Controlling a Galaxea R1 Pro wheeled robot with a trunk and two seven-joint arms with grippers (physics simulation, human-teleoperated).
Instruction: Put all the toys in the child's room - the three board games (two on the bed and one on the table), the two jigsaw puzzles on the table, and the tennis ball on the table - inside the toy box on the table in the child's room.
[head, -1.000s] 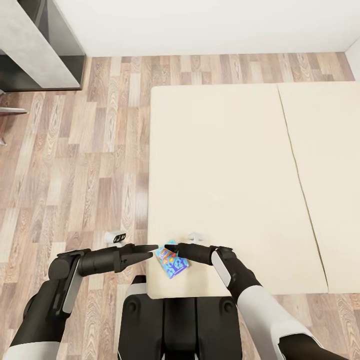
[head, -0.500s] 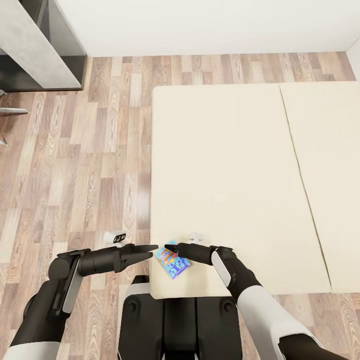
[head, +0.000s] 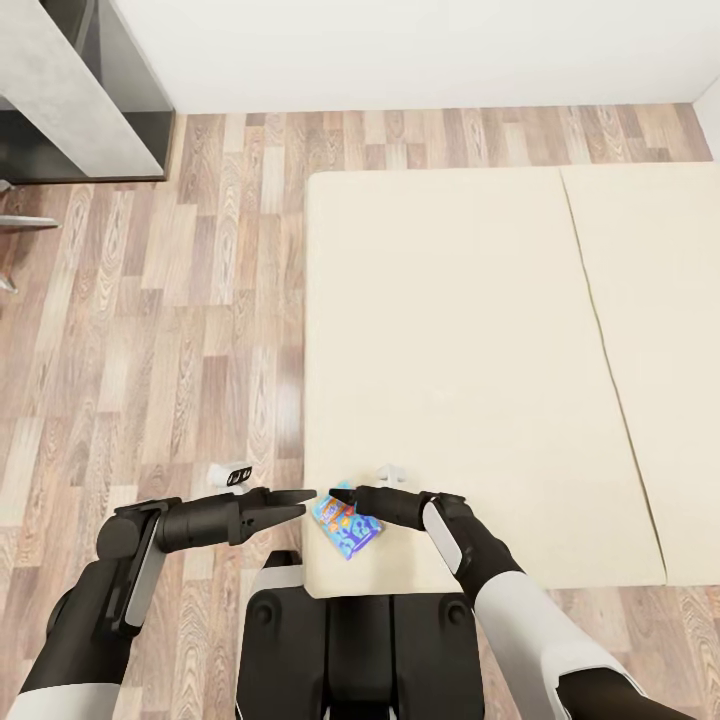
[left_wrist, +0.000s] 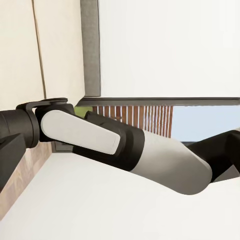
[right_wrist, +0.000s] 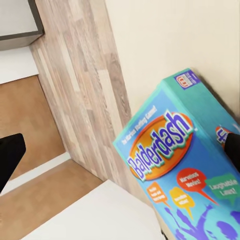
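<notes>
A small blue board game (head: 346, 527) with cartoon print lies at an angle on the near left corner of the bed (head: 450, 350), a cream mattress. My right gripper (head: 338, 492) is open above its upper corner, not holding it. In the right wrist view the box (right_wrist: 170, 150) is close and large, with one fingertip (right_wrist: 232, 150) against its face. My left gripper (head: 308, 500) points at the right one from the left, a little short of the box, open and holding nothing. A grey end of the table (head: 50, 90) shows far left. The toy box, jigsaw puzzles and tennis ball are out of view.
Wood floor (head: 180, 330) runs along the bed's left side and up to a white wall (head: 400, 50). My base (head: 350, 640) stands at the bed's near corner. A thin metal part (head: 20, 222) sticks in at the left edge, below the table.
The bed and the box have slid slightly to the right in the picture while both grippers kept their places: the camera moved with me, and the box stayed where it lay on the bed.
</notes>
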